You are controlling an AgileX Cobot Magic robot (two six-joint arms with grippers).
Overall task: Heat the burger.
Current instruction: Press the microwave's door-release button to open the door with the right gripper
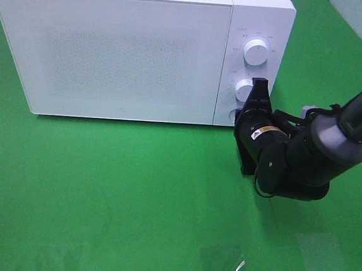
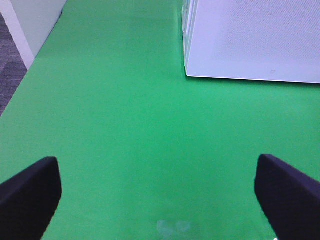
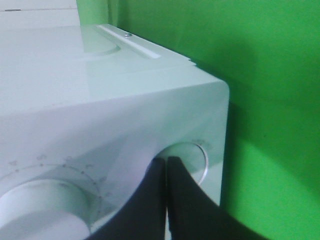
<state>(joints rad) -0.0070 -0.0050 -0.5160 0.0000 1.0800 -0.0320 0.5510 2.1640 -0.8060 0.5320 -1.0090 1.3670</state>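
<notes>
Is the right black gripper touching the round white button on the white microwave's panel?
Cannot tell. Right wrist view: the shut right gripper overlaps the round white button, depth unclear. High view hides it.

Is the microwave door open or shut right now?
Shut: the microwave door sits flush with the control panel in the high view.

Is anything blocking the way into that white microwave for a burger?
Yes: the microwave door is shut, closing off the inside. The right gripper, jaws closed, has its tips at the round button below the lower knob. No burger shows in any view.
</notes>
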